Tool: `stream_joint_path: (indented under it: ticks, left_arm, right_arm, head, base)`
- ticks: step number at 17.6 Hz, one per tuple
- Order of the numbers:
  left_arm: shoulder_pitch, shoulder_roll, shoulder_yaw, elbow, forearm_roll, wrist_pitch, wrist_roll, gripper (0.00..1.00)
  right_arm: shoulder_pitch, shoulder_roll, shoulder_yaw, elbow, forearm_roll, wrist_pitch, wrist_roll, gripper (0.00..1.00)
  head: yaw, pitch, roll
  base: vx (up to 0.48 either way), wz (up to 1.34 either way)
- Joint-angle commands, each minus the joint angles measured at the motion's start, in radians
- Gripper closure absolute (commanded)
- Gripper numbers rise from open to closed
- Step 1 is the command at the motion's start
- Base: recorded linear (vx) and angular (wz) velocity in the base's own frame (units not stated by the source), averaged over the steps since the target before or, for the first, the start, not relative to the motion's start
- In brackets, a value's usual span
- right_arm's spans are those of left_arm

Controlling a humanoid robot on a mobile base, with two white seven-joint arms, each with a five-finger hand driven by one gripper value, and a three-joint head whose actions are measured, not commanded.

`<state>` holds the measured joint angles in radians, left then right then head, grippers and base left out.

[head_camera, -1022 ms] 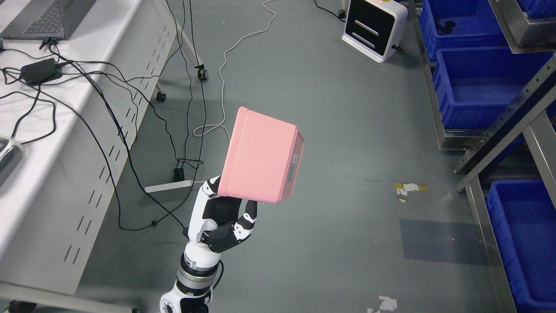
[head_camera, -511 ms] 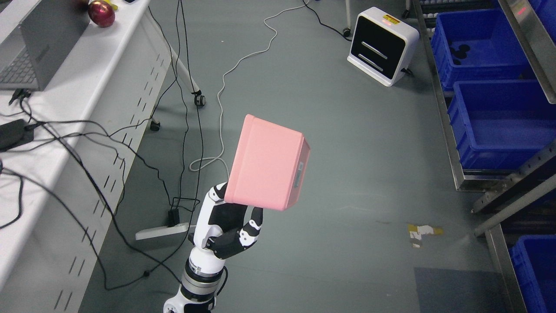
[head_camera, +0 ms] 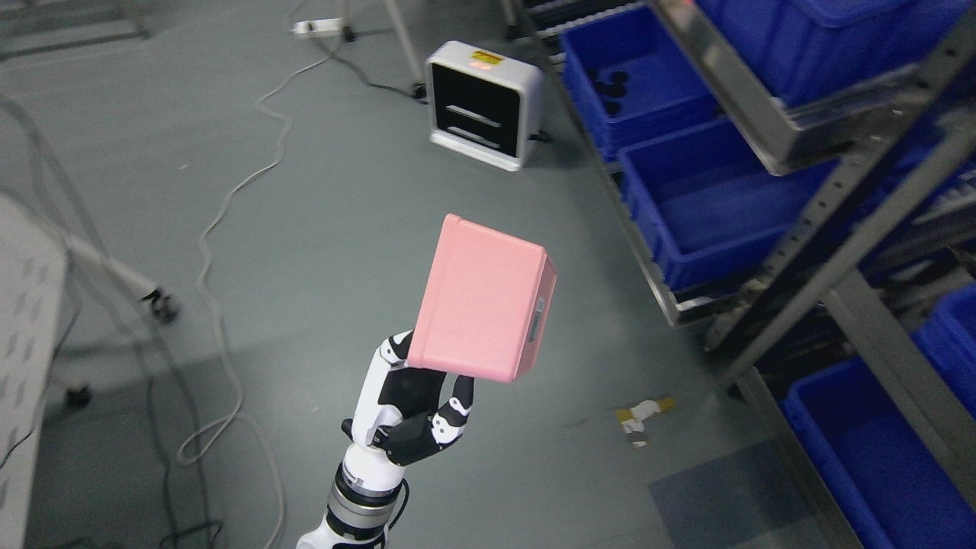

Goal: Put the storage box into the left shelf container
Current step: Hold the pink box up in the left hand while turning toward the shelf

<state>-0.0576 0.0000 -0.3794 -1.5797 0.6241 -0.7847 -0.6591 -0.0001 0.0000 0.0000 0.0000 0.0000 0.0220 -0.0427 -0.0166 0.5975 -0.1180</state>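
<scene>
My left hand (head_camera: 421, 396) comes up from the bottom edge, left of the middle, and is shut on the lower edge of a pink storage box (head_camera: 480, 297). It holds the box tilted in the air above the grey floor. A metal shelf rack (head_camera: 846, 236) stands to the right of the box. It carries blue containers: one at floor level nearest the box (head_camera: 709, 198), one further back (head_camera: 633, 84), one at the lower right (head_camera: 877, 457) and one on the upper level (head_camera: 801, 30). The right hand is out of view.
A white and black device (head_camera: 484, 103) stands on the floor behind the box. A white cable (head_camera: 221, 229) snakes over the floor at the left. A white table's edge (head_camera: 23, 305) shows at the far left. A scrap of tape (head_camera: 640, 415) lies on the floor.
The whole picture has shifted: the camera has turned right, so the table slid out at the left and the shelf came closer. The box stays held in my left hand.
</scene>
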Motion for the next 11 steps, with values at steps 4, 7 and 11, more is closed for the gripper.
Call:
stream_joint_path:
  ticks: [4,7,11]
  left_arm:
    - [0.123,0.017,-0.064,0.018,-0.003,-0.001,-0.054,0.99]
    - [0.165,0.020,-0.029,0.018,-0.003,-0.001,-0.082,0.99]
    - [0.150,0.060,0.057,0.056,-0.023,-0.001,-0.086,0.99]
  right_arm:
    - [0.009,-0.017,-0.005,-0.017,0.002,0.000,0.000,0.00]
    - [0.009,-0.017,-0.005,-0.017,0.002,0.000,0.000,0.00]
    - [0.009,-0.017,-0.005,-0.017,0.002,0.000,0.000,0.00]
  head:
    - [0.0000,0.000,0.000]
    - [0.0000,0.000,0.000]
    - [0.0000,0.000,0.000]
  base:
    - [0.331,-1.37]
    - [0.273,-1.22]
    - [0.219,-1.17]
